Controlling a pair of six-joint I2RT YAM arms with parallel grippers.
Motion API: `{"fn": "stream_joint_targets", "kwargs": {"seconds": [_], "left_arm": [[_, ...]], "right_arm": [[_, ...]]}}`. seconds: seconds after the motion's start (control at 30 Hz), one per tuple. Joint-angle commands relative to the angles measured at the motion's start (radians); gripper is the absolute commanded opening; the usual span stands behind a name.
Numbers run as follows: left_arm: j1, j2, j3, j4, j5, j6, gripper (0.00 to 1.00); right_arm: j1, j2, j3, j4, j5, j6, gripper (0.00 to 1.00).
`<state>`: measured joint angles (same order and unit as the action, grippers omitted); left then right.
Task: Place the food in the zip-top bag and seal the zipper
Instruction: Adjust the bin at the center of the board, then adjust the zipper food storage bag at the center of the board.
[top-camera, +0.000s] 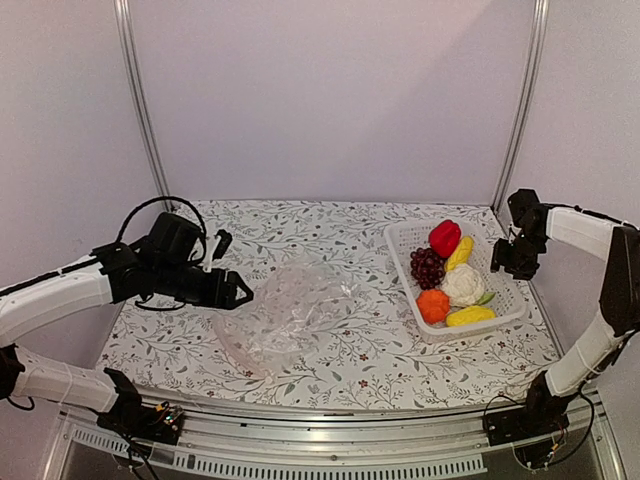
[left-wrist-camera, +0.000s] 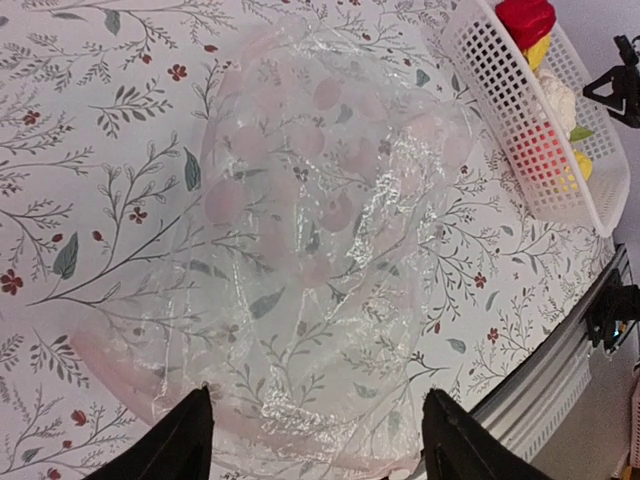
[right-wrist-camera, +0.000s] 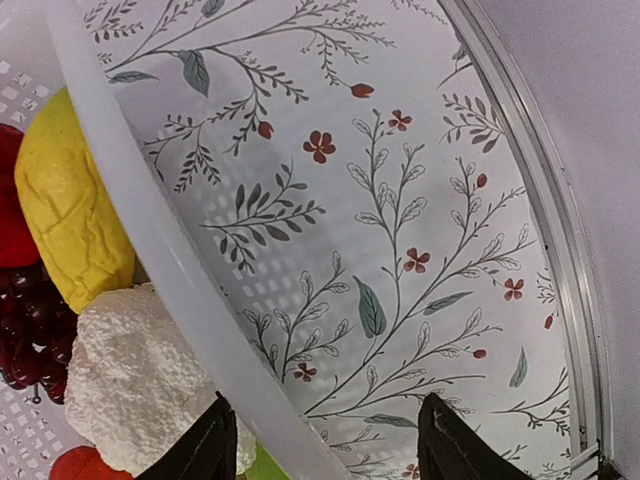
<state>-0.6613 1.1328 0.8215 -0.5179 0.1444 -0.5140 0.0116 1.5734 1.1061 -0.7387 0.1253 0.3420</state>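
Top view with the two wrist views. The clear bag (top-camera: 290, 315) is laid flat and crumpled on the flowered table (top-camera: 340, 222) at lower centre of the top view, empty, where either arm can reach it. Which edge carries the zipper cannot be told. The left gripper (top-camera: 238, 290) is poised at the bag's left edge, spread wide with nothing held. In the left wrist view its dark fingers (left-wrist-camera: 185, 450) are seen at the bottom corners, with the bag's border between them, a stance judged suited to pinching one layer so that the mouth can be lifted open. All the food is kept in the white basket (top-camera: 400, 238) at right of centre: red pepper (top-camera: 444, 238), grapes (top-camera: 427, 268), cauliflower (top-camera: 463, 284), orange fruit (top-camera: 433, 305) and two yellow pieces (top-camera: 470, 316). The right gripper (top-camera: 505, 262) is held over the basket's right rim. In the right wrist view that rim is seen to run diagonally towards the lower left finger, with the fingers parted and bare table between them, so nothing is grasped. The step is judged to be the approach to the bag, to take hold of it and open it; nothing is bagged and the sealing is not yet begun
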Motion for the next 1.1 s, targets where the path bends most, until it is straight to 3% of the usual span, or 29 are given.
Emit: {"fn": "stream_joint_targets", "kwargs": {"seconds": [0.0, 0.1, 0.3, 0.43, 0.53, 0.73, 0.87, 1.07], "left_arm": [[-0.028, -0.052, -0.018, -0.124, -0.009, 0.053, 0.71], [-0.031, -0.068, -0.038, -0.149, -0.006, 0.013, 0.70], [-0.035, -0.055, -0.086, -0.240, 0.061, -0.173, 0.67], [-0.037, -0.125, -0.194, -0.172, 0.129, -0.356, 0.70], [-0.040, -0.177, -0.260, -0.106, 0.141, -0.388, 0.72], [-0.078, -0.186, -0.363, 0.134, 0.262, -0.342, 0.76], [-0.121, -0.072, -0.357, 0.295, 0.335, -0.263, 0.83], [-0.207, 0.251, -0.070, 0.308, 0.328, 0.038, 0.83]], "right_arm": [[0.073, -0.091, 0.038, 0.037, -0.063, 0.023, 0.61], [0.239, -0.118, 0.117, 0.000, 0.014, -0.017, 0.65], [0.510, -0.094, 0.202, 0.024, -0.104, -0.052, 0.66], [0.687, -0.037, 0.257, 0.061, -0.179, -0.073, 0.66], [0.768, 0.002, 0.281, 0.077, -0.204, -0.099, 0.66], [0.802, 0.025, 0.282, 0.079, -0.253, -0.099, 0.66], [0.801, 0.002, 0.282, 0.068, -0.226, -0.115, 0.67], [0.801, -0.044, 0.254, 0.061, -0.198, -0.112, 0.69]]}}
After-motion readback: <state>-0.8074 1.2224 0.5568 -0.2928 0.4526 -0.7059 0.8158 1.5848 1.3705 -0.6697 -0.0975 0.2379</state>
